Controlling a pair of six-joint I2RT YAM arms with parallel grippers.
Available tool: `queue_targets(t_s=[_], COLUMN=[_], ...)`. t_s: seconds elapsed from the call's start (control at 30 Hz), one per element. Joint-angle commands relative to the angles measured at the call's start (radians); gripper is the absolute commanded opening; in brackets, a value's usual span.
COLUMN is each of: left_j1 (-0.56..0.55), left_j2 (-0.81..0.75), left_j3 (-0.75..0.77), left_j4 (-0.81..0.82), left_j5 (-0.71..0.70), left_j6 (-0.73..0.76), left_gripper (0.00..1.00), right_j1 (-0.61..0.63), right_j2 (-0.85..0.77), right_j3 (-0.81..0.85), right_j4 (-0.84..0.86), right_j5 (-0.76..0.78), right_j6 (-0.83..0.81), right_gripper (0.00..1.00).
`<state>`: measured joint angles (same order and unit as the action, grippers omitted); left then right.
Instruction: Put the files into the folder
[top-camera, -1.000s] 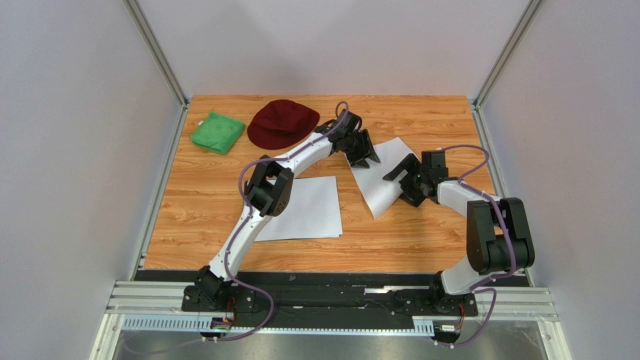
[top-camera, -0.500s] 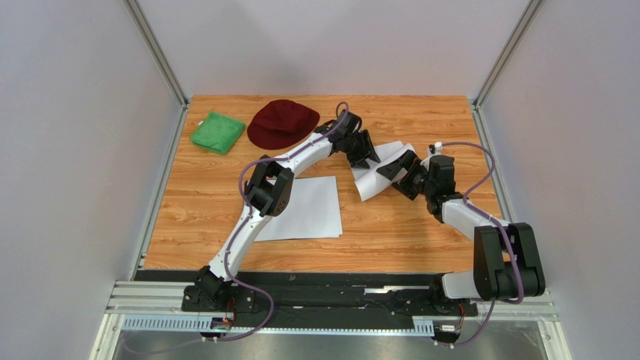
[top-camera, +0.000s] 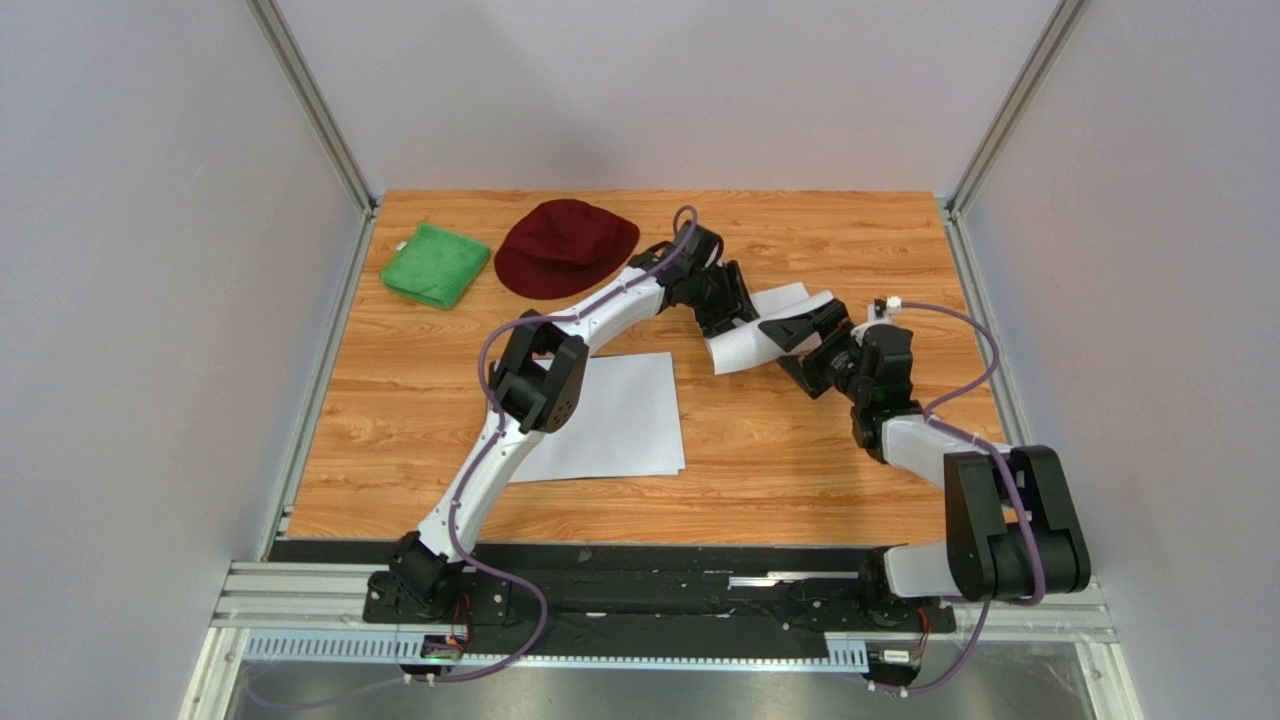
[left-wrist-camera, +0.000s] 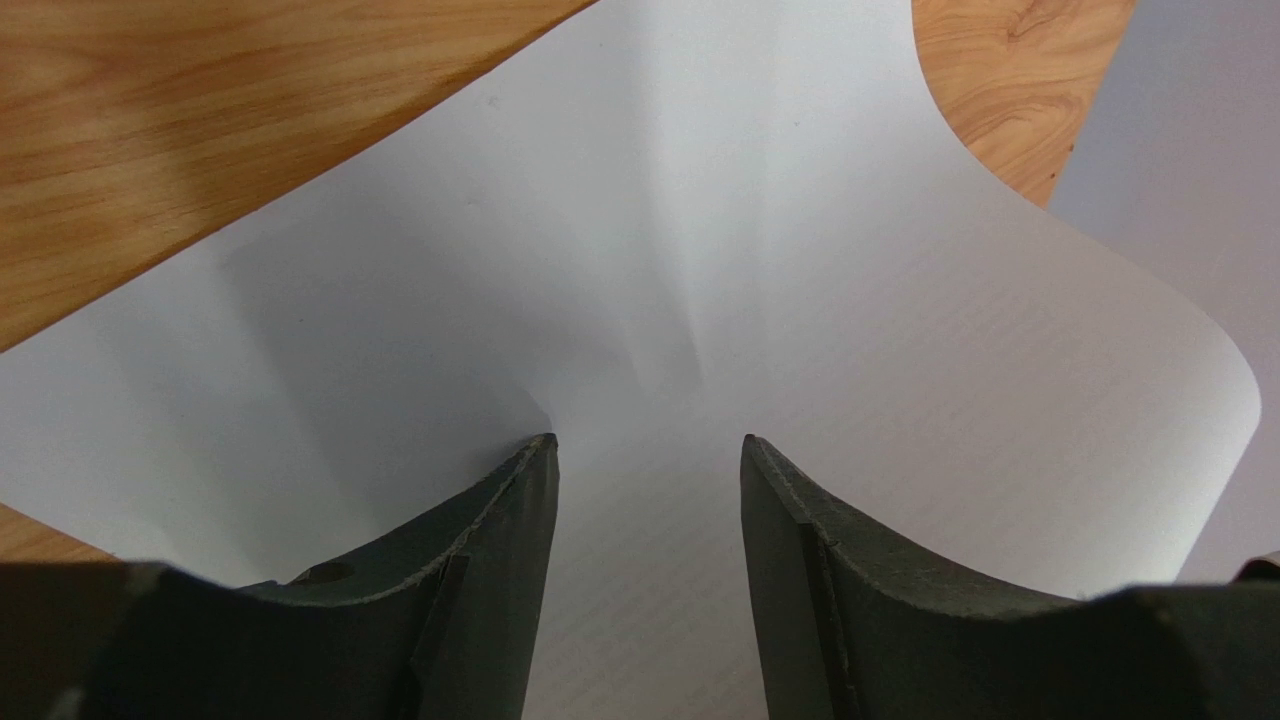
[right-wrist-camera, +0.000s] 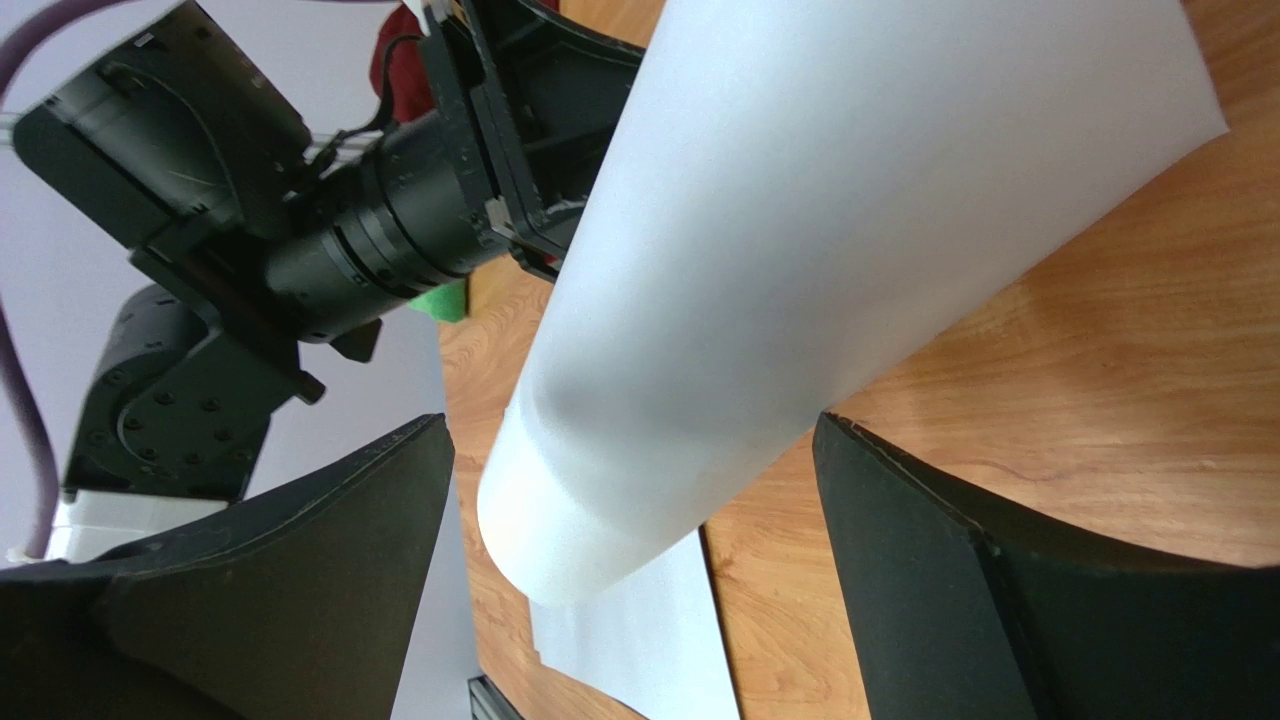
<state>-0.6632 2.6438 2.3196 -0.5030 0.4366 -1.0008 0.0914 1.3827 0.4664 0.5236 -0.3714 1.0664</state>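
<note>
Legend. We find no text, label, brand, number or sign that can be read in any view. In the left wrist view, the curled paper sheet (left-wrist-camera: 902, 375) carries only a few very faint grey lines, too pale for us to read. In the top view, the flat paper sheet (top-camera: 616, 420), the dark red cap (top-camera: 564, 248) and the green cloth (top-camera: 434, 264) are too small for any marking to be made out.
</note>
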Motion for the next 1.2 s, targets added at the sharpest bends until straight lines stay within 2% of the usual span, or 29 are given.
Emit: queue_targets(t_s=[0.0, 0.27, 0.37, 0.47, 0.53, 0.6, 0.73, 0.93, 0.97, 1.07, 1.1, 1.13, 1.17], left_j1=[-0.009, -0.009, -0.009, -0.006, -0.004, -0.004, -0.004, -0.004, -0.004, -0.004, -0.004, -0.006, -0.004], left_j2=[-0.005, -0.005, -0.004, -0.001, -0.002, -0.002, -0.004, -0.004, -0.002, -0.001, -0.002, -0.002, -0.002], left_j3=[-0.028, -0.029, -0.029, -0.031, -0.031, -0.032, -0.035, -0.037, -0.037, -0.037, -0.039, -0.039, -0.039], left_j4=[-0.045, -0.042, -0.035, -0.026, -0.023, -0.022, -0.016, -0.008, -0.008, -0.005, -0.003, -0.003, -0.003], left_j5=[-0.015, -0.007, -0.004, 0.005, 0.008, 0.01, 0.011, 0.016, 0.017, 0.019, 0.019, 0.021, 0.021], left_j6=[0.007, 0.007, 0.004, 0.001, 0.004, 0.002, 0.002, 0.002, 0.001, -0.002, 0.001, 0.001, 0.002], left_gripper=[0.58, 0.58, 0.58, 0.59, 0.59, 0.59, 0.59, 0.59, 0.59, 0.59, 0.59, 0.59, 0.6], right_j1=[0.004, 0.001, -0.002, -0.016, -0.024, -0.032, -0.033, -0.033, -0.032, -0.032, -0.032, -0.032, -0.03], right_j2=[-0.062, -0.079, -0.051, 0.038, 0.117, 0.14, 0.174, 0.136, 0.127, 0.092, 0.078, 0.047, 0.027], right_j3=[0.018, -0.101, -0.146, -0.12, -0.075, -0.019, -0.002, 0.075, 0.09, 0.084, 0.086, 0.116, 0.135], right_j4=[0.049, 0.116, 0.287, 0.415, 0.47, 0.403, 0.461, 0.291, 0.198, 0.142, 0.095, 0.008, -0.228], right_j5=[0.064, 0.227, 0.244, 0.186, 0.086, 0.033, -0.024, -0.073, -0.067, -0.048, -0.023, 0.001, 0.043], right_j6=[0.012, 0.207, 0.266, 0.293, 0.258, 0.231, 0.162, 0.002, -0.014, -0.022, -0.022, -0.025, -0.039], right_gripper=[0.94, 0.93, 0.93, 0.93, 0.91, 0.91, 0.9, 0.89, 0.89, 0.87, 0.84, 0.81, 0.79])
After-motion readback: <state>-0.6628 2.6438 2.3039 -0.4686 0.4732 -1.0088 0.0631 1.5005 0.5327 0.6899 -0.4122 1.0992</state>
